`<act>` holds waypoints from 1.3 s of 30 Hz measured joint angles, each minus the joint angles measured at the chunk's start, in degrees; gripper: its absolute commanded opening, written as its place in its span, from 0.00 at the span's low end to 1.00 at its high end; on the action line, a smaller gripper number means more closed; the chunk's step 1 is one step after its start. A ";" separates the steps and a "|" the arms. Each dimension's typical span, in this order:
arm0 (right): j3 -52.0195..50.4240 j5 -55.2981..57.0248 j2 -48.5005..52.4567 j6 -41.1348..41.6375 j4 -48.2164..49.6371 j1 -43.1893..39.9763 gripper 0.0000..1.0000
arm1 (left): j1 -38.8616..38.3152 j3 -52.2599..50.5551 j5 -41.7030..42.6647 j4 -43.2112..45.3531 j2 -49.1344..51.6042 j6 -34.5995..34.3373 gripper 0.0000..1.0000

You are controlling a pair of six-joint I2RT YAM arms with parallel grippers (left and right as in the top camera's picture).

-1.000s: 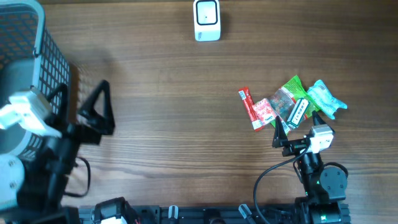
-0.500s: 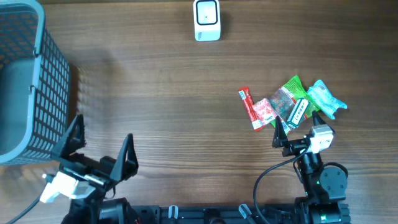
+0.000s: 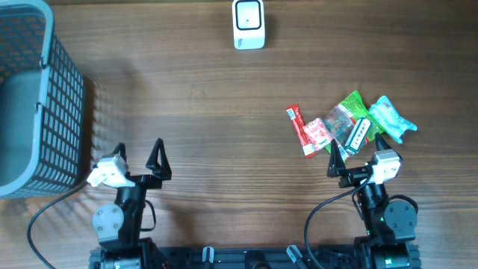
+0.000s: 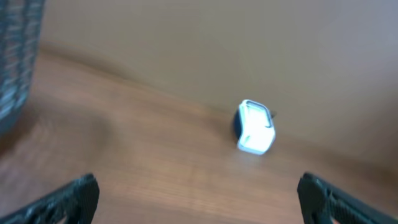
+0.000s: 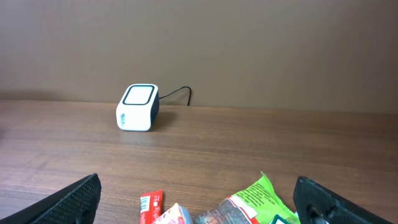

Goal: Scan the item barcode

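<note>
Left gripper (image 3: 138, 153) sits at my near edge of the table (image 3: 224, 112), fingers spread wide and empty, just right of the grey basket (image 3: 63, 104). I see the scanner (image 3: 248, 24) mid-table at the far edge. Snack packets (image 3: 345, 125) lie heaped on the right, with the right gripper (image 3: 357, 153) spread wide just beside them, holding nothing.

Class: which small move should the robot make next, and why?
Probably ease the right gripper forward and down onto the near edge of the snack pile: its jaws stand open just beside the pile, nothing is held, and the scanner sits far across the table.
</note>
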 measured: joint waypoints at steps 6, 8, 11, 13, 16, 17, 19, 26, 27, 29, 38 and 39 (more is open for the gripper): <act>0.00 0.02 0.00 0.00 0.00 0.00 1.00 | -2.23 0.02 -3.06 -0.31 0.11 10.62 1.00; 0.00 0.02 0.00 0.00 0.00 0.00 1.00 | -2.60 0.02 -3.23 -0.31 0.11 13.35 1.00; 0.00 0.02 0.00 0.00 0.00 0.00 1.00 | -2.60 0.02 -3.26 -0.31 0.11 14.73 1.00; 0.00 0.02 0.00 0.00 0.00 0.00 1.00 | -2.60 0.02 -3.26 -0.31 0.11 14.97 1.00; 0.00 0.00 0.00 0.00 0.00 0.00 1.00 | -2.60 0.02 -3.28 -0.31 0.11 14.99 1.00; 0.00 0.00 0.00 0.00 0.02 0.00 1.00 | -2.60 0.02 -3.28 -0.31 0.11 14.99 1.00; 0.00 0.02 0.00 0.00 0.00 0.00 1.00 | -2.60 0.02 -3.28 -0.31 0.11 14.99 1.00; 0.00 0.02 0.00 0.00 0.00 0.00 1.00 | -2.60 0.02 -3.28 -0.31 0.11 15.19 1.00; 0.00 0.02 0.00 0.00 0.00 0.00 1.00 | -2.60 0.02 -3.28 -0.31 0.11 15.21 1.00; 0.00 0.00 0.00 0.00 0.00 0.00 1.00 | -2.60 0.02 -3.30 -0.31 0.11 15.19 1.00; 0.00 0.02 0.00 -0.02 0.00 0.00 1.00 | -2.60 0.02 -3.45 -0.31 0.11 15.21 1.00; 0.00 0.02 0.00 0.00 0.00 0.00 1.00 | -2.60 0.02 -3.45 -0.31 0.11 15.21 1.00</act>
